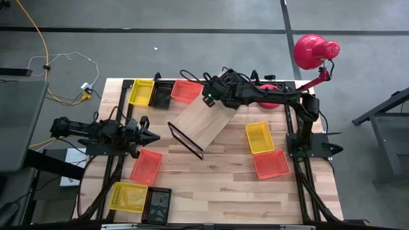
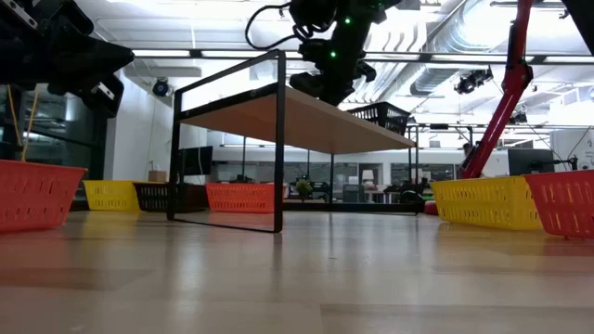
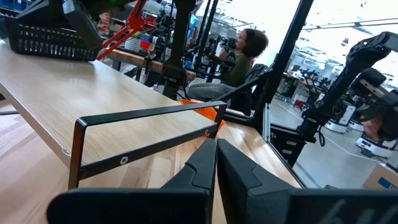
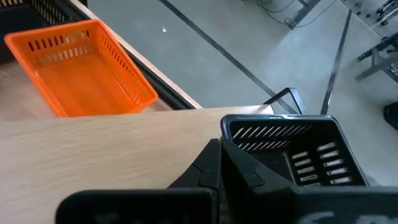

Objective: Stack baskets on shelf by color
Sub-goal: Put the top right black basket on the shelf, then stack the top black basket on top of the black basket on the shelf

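Nearest the right wrist camera, the right gripper (image 4: 219,163) is shut, empty, beside a black basket (image 4: 292,155) resting on the far end of the shelf (image 1: 206,121), whose board is sitting at an angle mid-desk. To do this well, it should be leaving the basket flat, fully on the board and clear of the edge. An orange basket (image 4: 81,68) is lying just beyond. The left gripper (image 1: 148,136) is waiting, fingers together, near the shelf's wire frame (image 3: 146,134).
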You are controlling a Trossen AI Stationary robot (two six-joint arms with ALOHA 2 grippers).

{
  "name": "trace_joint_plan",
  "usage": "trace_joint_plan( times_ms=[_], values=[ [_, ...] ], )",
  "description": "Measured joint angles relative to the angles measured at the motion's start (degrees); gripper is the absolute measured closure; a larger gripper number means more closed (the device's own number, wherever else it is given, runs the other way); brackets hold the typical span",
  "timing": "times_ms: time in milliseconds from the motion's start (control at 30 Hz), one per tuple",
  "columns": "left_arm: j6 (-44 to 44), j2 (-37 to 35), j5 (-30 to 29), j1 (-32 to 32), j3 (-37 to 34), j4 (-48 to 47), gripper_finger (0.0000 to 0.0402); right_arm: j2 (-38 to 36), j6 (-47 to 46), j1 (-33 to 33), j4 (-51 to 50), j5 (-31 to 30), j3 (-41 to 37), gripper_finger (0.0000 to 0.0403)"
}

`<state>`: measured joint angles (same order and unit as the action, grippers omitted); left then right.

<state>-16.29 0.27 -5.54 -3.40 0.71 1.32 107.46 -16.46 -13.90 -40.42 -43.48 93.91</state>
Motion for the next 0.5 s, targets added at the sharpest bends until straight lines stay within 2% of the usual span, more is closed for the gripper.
trace_joint_plan(
  times_ms=[233,367,500],
  values=[
    [0.0,0.0,0.0,0.0,0.0,0.0,0.0398,-1.9,6.6,2.7,3.3,6.8,0.0,0.0403],
    [0.0,0.0,0.0,0.0,0.0,0.0,0.0398,-4.3,7.8,7.2,-1.7,9.9,0.0,0.0403],
    [0.0,0.0,0.0,0.0,0.0,0.0,0.0398,-8.1,5.9,12.8,-6.9,8.7,-4.3,0.0403]
  ],
)
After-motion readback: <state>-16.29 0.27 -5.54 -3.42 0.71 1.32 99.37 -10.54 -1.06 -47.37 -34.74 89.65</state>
